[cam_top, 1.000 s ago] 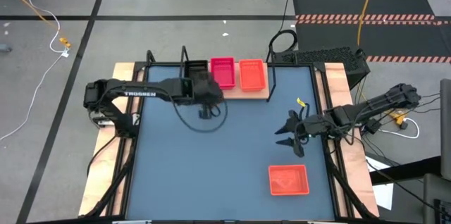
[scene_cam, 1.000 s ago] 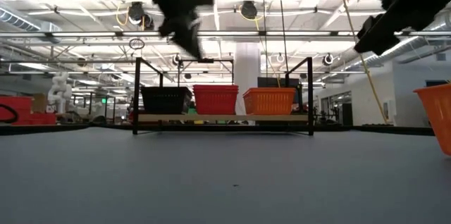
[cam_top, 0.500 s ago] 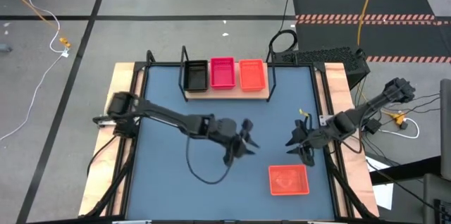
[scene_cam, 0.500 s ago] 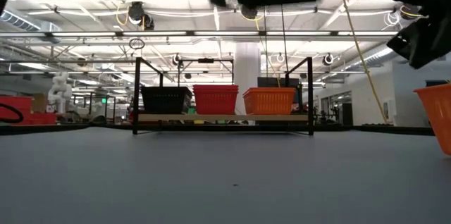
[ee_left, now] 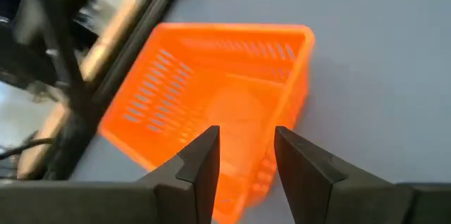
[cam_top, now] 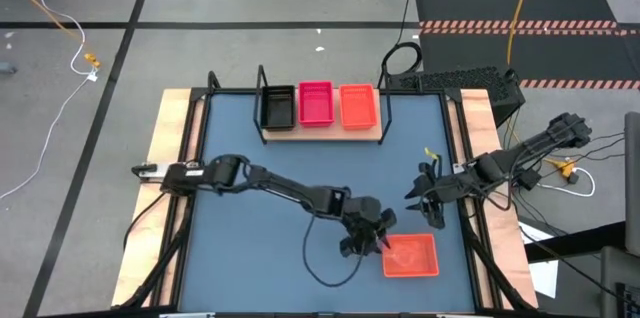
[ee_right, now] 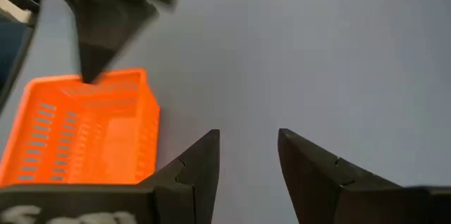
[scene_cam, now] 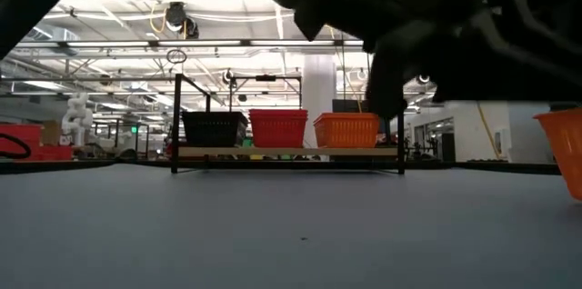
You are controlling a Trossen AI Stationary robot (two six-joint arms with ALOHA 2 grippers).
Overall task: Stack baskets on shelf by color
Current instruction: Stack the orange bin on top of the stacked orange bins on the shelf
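The left gripper (cam_top: 375, 241) hovers at the orange-red basket's (cam_top: 411, 255) near rim, fingers (ee_left: 201, 160) parted. The right gripper (cam_top: 425, 201), fingers open, waits nearby above the bench (cam_top: 260, 188).

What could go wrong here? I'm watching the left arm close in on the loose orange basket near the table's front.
The left gripper is open at the orange basket's near wall; a misjudged descent could shove it toward the table's edge instead of gripping it. The right gripper hovers open close by, so the arms could clash.

Robotics lab: ceiling trusses (scene_cam: 109, 48)
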